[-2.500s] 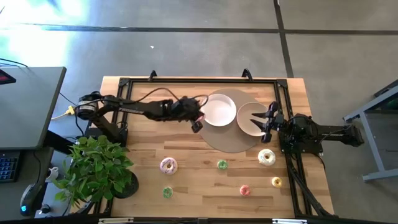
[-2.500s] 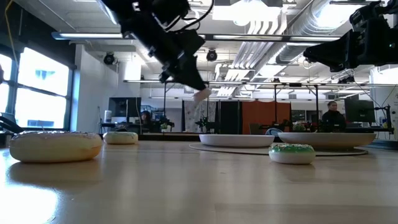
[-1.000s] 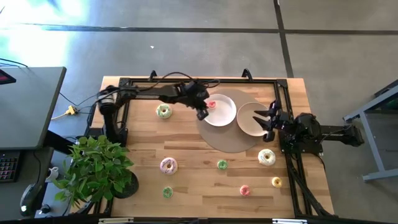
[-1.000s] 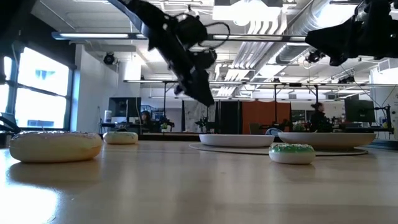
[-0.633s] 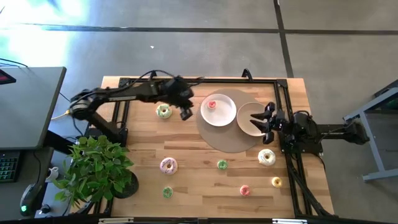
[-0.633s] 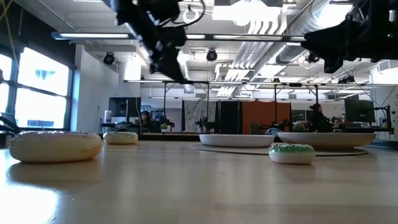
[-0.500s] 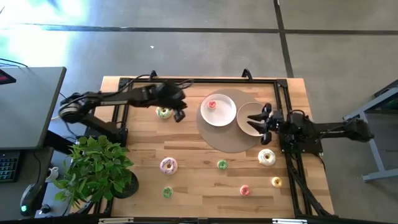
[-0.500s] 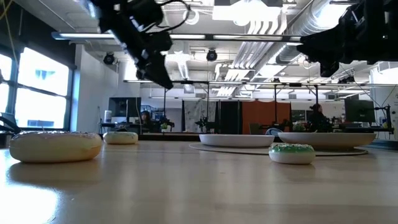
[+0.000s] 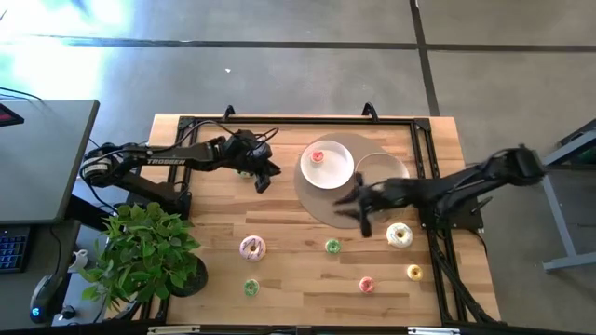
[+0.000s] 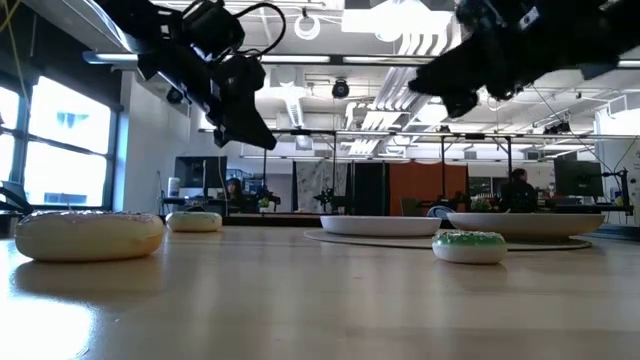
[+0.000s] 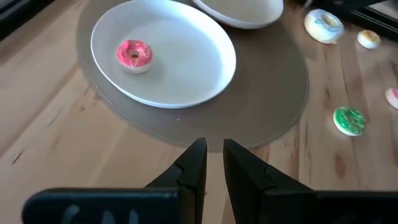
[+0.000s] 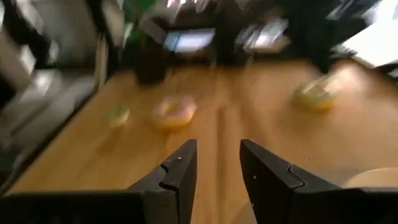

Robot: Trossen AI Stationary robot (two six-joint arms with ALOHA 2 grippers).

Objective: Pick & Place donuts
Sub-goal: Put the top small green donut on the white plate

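A small red donut (image 9: 317,157) (image 11: 134,54) lies on the left white plate (image 9: 337,173). On the bare wood rest a large white donut (image 9: 399,234), a green one (image 9: 332,246), a large pink one (image 9: 252,247), a small green one (image 9: 250,288), a pink one (image 9: 366,284) and a yellow one (image 9: 413,272). My left gripper (image 9: 264,179) (image 11: 213,149) hangs left of the plate, open by a narrow gap and holding nothing. My right gripper (image 9: 352,207) (image 12: 217,152) hovers open over the round mat (image 9: 326,212).
A second white plate (image 9: 377,164) sits on the mat, partly under my right arm. A black frame (image 9: 279,121) runs along the table's far and side edges. A potted plant (image 9: 144,251) stands at the near left corner. Bare wood lies between the donuts.
My left gripper has drawn away from the left plate toward the table's left, leaving the red donut lying on the plate. My right arm has reached out from over the right plate toward the table's left and near edge, to above the mat.
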